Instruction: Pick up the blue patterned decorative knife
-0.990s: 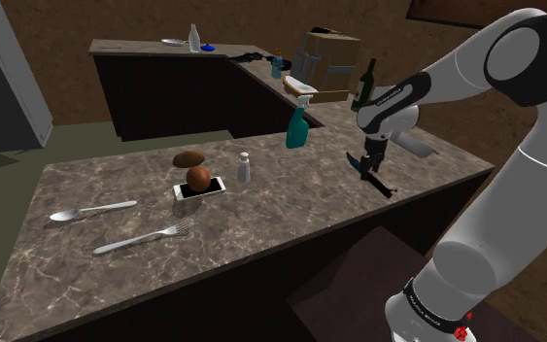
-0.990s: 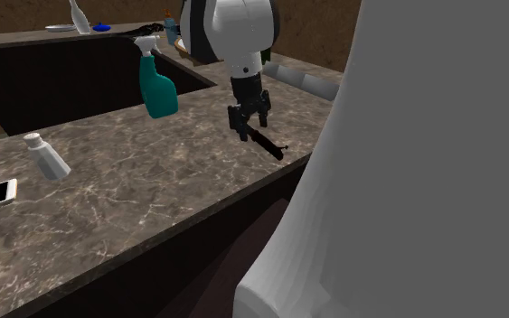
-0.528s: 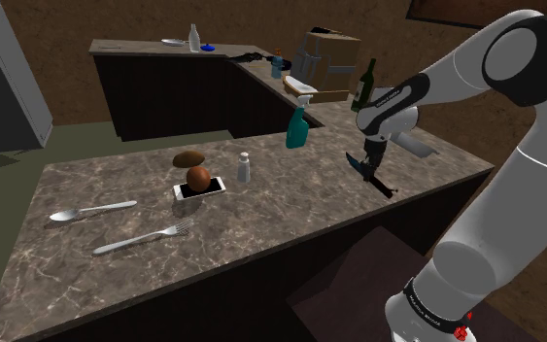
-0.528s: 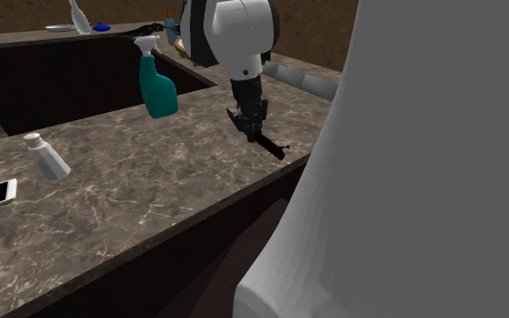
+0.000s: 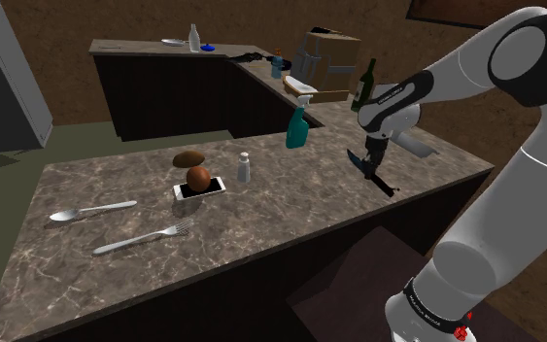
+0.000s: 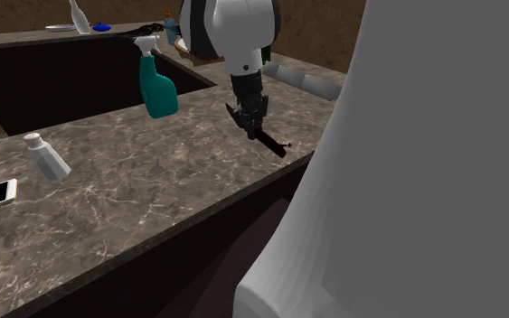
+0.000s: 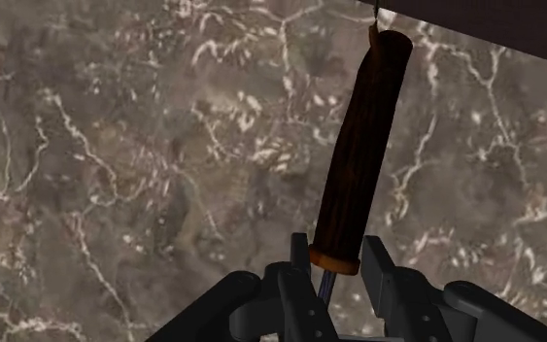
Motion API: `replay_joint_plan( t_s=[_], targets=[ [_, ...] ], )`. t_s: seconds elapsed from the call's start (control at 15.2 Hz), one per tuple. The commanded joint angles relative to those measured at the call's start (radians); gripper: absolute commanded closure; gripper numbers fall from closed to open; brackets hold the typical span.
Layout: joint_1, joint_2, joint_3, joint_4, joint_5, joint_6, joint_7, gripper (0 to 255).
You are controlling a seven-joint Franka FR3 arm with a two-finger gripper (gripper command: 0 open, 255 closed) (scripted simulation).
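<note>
Bare dark marbled desk (image 5: 290,209) lies open around the tool (image 5: 368,163) and its clasped dark-handled knife (image 7: 358,155); the teal spray bottle (image 5: 297,124) stands well apart.

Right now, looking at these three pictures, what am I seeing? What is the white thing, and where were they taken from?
The white thing is a robot arm ending in a black two-finger gripper. One picture looks down from beside the arm, one from a second spot nearby, one from a camera on the gripper itself. On the dark veined counter are a spoon, a fork, a phone, a small shaker and a teal spray bottle. The gripper is shut on a knife with a dark brown handle.
</note>
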Motion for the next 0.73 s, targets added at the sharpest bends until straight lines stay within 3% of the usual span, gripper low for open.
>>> replay_joint_plan(
  t_s=[0.0,0.66],
  targets=[
    [0.002,-0.018,0.001,0.009,-0.006,-0.027,0.005,255],
    [0.004,-0.106,0.008,0.067,-0.034,-0.167,0.018,255]
  ],
)
